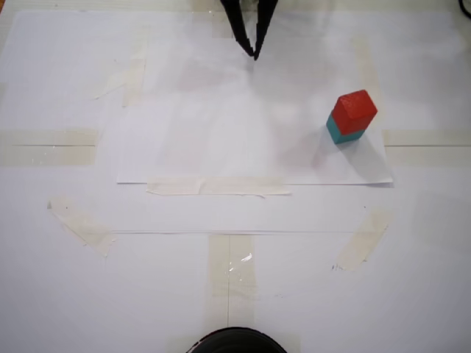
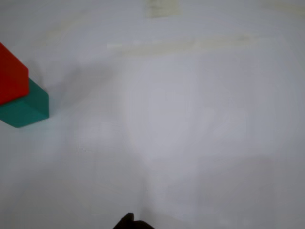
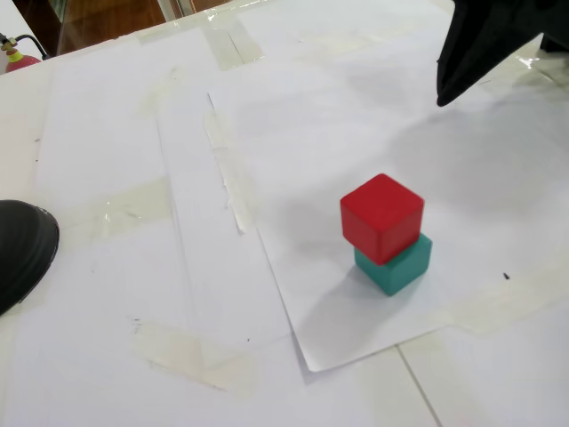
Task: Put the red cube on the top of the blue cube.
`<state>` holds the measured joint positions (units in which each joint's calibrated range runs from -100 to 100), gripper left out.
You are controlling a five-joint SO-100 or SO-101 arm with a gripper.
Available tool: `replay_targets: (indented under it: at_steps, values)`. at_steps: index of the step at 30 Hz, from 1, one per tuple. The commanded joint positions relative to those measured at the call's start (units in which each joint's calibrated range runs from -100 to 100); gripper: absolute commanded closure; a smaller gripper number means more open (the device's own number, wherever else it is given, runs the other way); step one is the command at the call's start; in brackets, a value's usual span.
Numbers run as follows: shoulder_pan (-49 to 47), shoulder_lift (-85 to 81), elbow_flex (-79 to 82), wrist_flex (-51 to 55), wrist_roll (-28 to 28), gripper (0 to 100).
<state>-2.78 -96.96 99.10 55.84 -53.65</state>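
The red cube sits on top of the blue cube, slightly turned and offset, on the right side of a white paper sheet. Both show in another fixed view, the red cube over the teal blue cube, and at the wrist view's left edge, red cube over blue cube. My black gripper hangs at the top centre, well away from the stack, its fingertips together and holding nothing. It also shows at the top right.
Strips of tape hold paper sheets to the white table. A black round object lies at the near edge, also seen at the left. A small red item sits at the far left corner.
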Motion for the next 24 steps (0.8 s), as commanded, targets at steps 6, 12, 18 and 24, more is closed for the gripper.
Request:
replay_targets:
  at_steps: [6,12,18,24]
  values:
    - [-0.4,-0.46,0.81,-1.41,0.34,100]
    - [-0.48,-0.46,0.81,-1.58,0.34,100]
    - [-0.55,-0.46,0.81,-1.49,0.34,100]
    - [-0.48,-0.46,0.81,-0.68,0.2,100]
